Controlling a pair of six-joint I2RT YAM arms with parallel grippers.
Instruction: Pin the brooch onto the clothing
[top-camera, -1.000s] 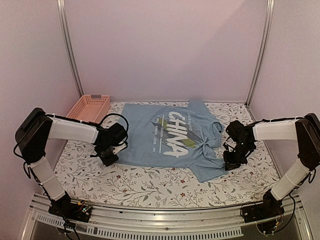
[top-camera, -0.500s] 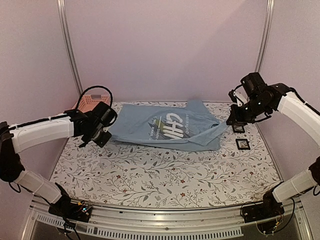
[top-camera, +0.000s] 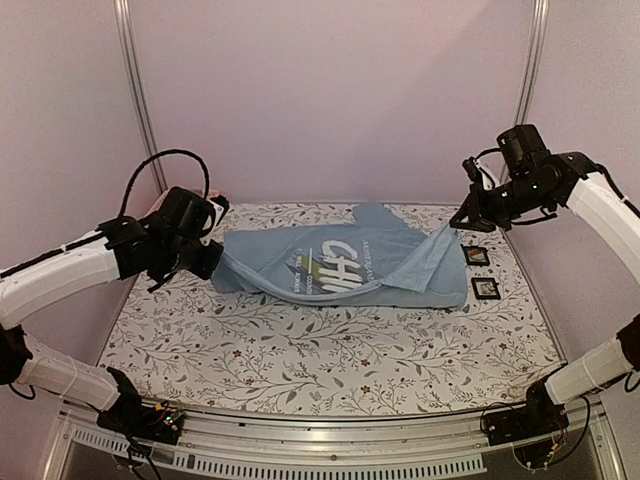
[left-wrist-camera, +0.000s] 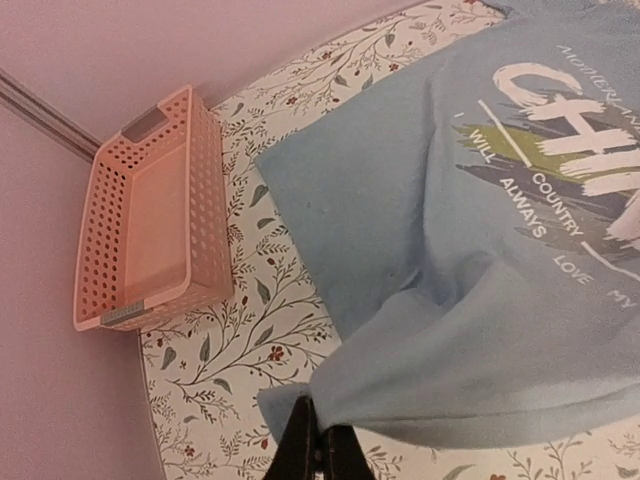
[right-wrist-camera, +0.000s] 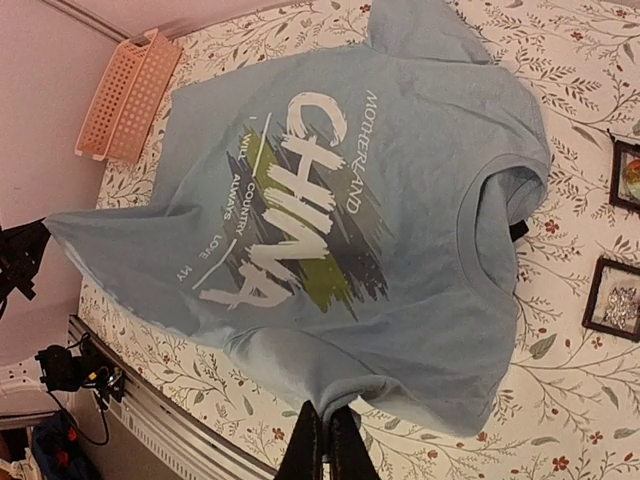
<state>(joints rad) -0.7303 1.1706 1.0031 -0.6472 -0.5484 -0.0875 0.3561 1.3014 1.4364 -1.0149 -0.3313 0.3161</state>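
The clothing is a light blue T-shirt with a white "CHINA" print. It hangs stretched between my two grippers, and its middle sags onto the flowered table. My left gripper is shut on the shirt's left edge, with the cloth bunched at its tips. My right gripper is raised at the back right, shut on a fold of the shirt's edge. I cannot make out the brooch for certain. One black frame holds something small and orange-green, cut off by the picture's edge.
Two small black square frames lie on the table to the right of the shirt. A pink slotted basket stands at the back left corner. Walls and metal posts close in the back and sides.
Both grippers closed on the shirt's edges and rose toward the back, lifting the flat shirt off the table. The two black frames came into view on the right.
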